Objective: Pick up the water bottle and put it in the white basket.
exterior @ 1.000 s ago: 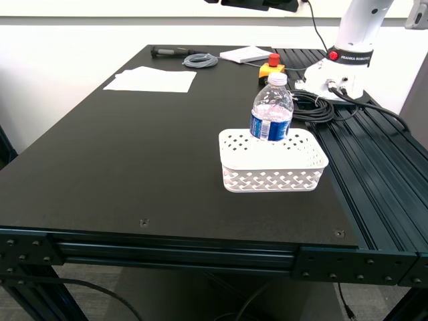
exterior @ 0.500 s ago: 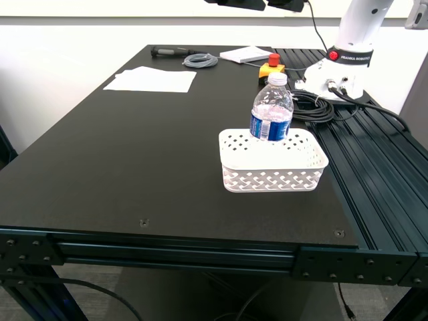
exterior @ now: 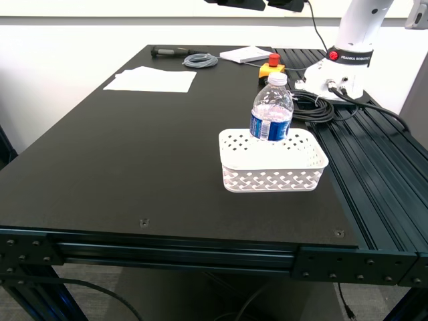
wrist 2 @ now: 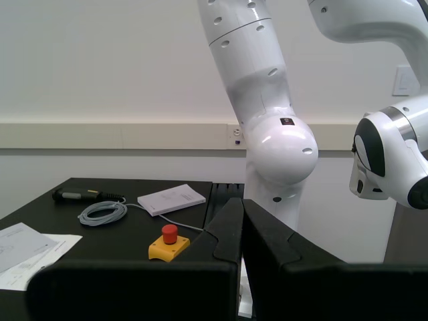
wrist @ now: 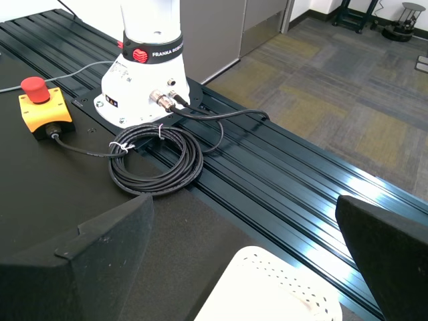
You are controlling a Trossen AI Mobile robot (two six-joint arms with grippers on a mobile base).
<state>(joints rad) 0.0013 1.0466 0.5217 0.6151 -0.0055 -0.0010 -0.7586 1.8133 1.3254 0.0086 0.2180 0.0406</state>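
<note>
A: Where was the water bottle [exterior: 272,107]?

B: Upright in the white basket [exterior: 273,176], at the back wall of it, cap on. The basket sat on the black tabletop [exterior: 134,154], toward the exterior view's right, near the rail edge.

A: First gripper [wrist: 244,251]?

B: Jaws spread wide, nothing between them. Its wrist view showed one rounded corner of the basket [wrist: 267,287] below, apart from both fingers [wrist: 87,261]. Beyond that: a coil of black cable [wrist: 155,160], a white robot base [wrist: 147,63] and a yellow box with a red button [wrist: 41,110].

A: Second gripper [wrist 2: 242,234]?

B: Fingers pressed together, closed, holding nothing that I could see. It looked level across the tabletop at the button box [wrist 2: 168,244], a white booklet [wrist 2: 171,199], a grey cable loop [wrist 2: 102,212] and sheets of paper [wrist 2: 27,244].

A: Arms in the exterior view?

B: A white arm's base and lower link at the upper right, another arm part at the right edge, and dark parts at the top edge; probably the grippers, too cropped to tell which.

A: Bottle in either wrist view?

B: Not visible.
</note>
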